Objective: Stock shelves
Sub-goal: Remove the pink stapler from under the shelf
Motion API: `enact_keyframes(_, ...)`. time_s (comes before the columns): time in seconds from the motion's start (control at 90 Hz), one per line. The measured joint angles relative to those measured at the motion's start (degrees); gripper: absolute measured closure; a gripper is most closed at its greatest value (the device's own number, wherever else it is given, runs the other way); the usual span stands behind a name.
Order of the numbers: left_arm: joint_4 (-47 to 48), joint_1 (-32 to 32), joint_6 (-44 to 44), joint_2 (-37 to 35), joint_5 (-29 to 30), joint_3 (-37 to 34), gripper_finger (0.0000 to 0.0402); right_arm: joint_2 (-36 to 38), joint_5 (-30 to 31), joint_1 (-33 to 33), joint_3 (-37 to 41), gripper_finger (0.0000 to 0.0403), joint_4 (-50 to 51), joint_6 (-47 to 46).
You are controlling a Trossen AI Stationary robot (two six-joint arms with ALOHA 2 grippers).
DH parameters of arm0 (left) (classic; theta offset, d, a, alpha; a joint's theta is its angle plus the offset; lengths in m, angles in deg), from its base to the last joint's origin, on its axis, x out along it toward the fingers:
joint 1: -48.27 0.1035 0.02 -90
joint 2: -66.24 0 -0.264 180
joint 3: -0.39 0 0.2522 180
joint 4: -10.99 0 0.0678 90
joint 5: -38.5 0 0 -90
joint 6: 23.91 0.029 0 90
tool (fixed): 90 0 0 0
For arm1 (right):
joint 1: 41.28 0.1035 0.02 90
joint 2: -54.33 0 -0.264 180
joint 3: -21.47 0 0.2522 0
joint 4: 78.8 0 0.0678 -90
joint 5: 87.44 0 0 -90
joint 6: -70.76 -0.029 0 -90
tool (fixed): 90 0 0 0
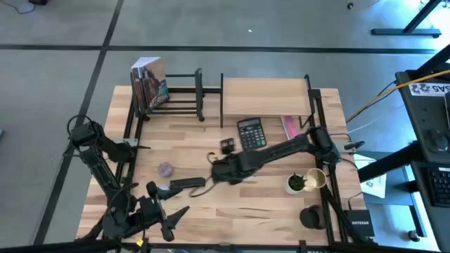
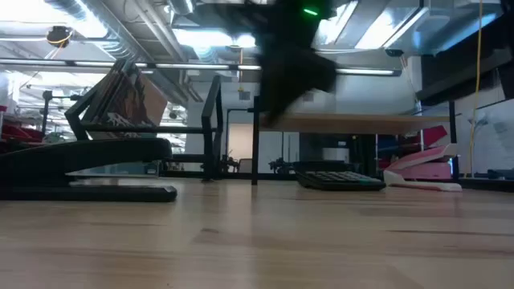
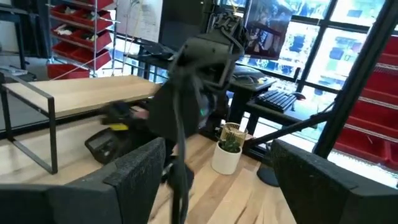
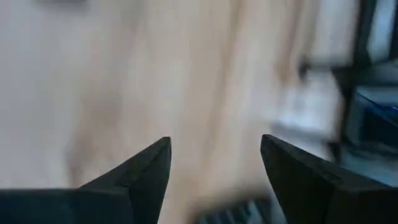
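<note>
Right gripper [image 1: 211, 171], fingers spread and holding nothing, hovers mid-table beside the long black stapler [image 1: 184, 184], which lies crosswise toward the parked, open left gripper [image 1: 167, 223], while the light-wood shelf on black posts [image 1: 264, 95] and black bar rack [image 1: 176, 91] stand at the far edge.

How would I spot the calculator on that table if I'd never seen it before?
Start at the light wooden shelf at the far edge of the table, to the right of the black metal rack holding books. The calculator lies flat on the tabletop just in front of that shelf. It is the dark slab covered in rows of keys, unlike the pink item beside it.
</note>
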Motion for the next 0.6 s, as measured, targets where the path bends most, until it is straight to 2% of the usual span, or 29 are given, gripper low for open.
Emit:
enact_keyframes(0.156, 3.0, 0.0, -2.5, 0.0, 0.1, 0.0, 0.0126, 11.7, 2.2, 0.0, 17.4, 0.0169, 4.0, -6.7)
enact_keyframes(0.422, 3.2, 1.1, -1.9, 0.0, 0.1, 0.0, 0.0126, 38.0, -3.2, -1.7, 45.2, 0.0169, -5.0, -27.5)
enact_keyframes(0.5, 3.2, 1.7, -1.9, 0.0, 0.1, 0.0, 0.0126, 44.3, -1.6, -2.4, 50.2, 0.0169, -4.2, -37.0)
enact_keyframes(0.6, 3.2, 2.5, -1.8, 0.0, 0.1, 0.0, 0.0126, 50.5, -0.8, -4.0, 53.1, 0.0169, 2.4, -53.1)
